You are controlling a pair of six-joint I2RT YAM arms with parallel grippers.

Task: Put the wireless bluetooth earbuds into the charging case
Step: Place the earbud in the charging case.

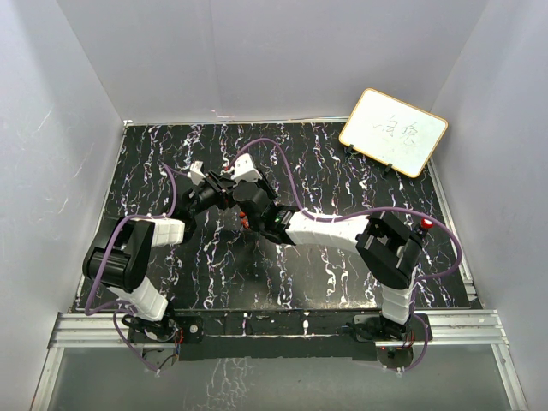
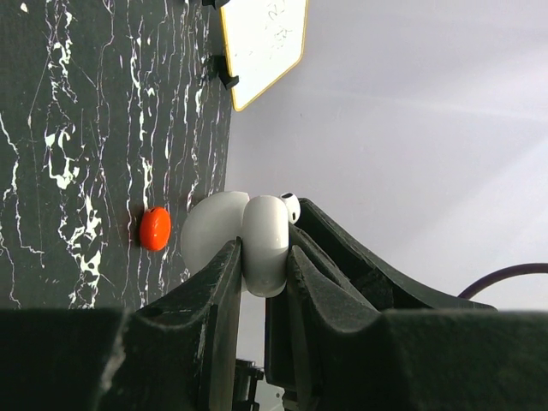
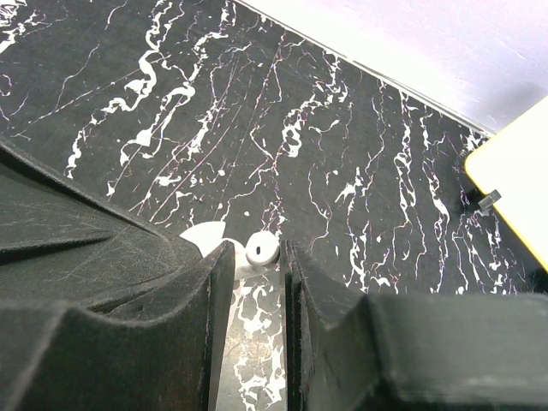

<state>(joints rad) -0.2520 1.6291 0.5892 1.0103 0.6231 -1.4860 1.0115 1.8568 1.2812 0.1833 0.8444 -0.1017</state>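
Above the middle of the counter [image 1: 342, 171], both arms meet tip to tip. The left pincer [image 2: 264, 253] is clenched on the white charging case [image 2: 264, 221], whose lid stands open beside it. The right pincer [image 3: 255, 251] stands part open around a white earbud [image 3: 262, 249], right at the case's top edge. A red earbud [image 2: 155, 229] lies on the counter nearby. A whiteboard [image 1: 393, 132] stands at the far right corner.

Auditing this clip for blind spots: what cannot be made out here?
- Top view: charging case and white earbud lost among the meeting wrists.
- Left wrist: case's sockets hidden by the left gripper.
- Right wrist: earbud's stem can't be made out.
- Whiteboard writing: too small to read.
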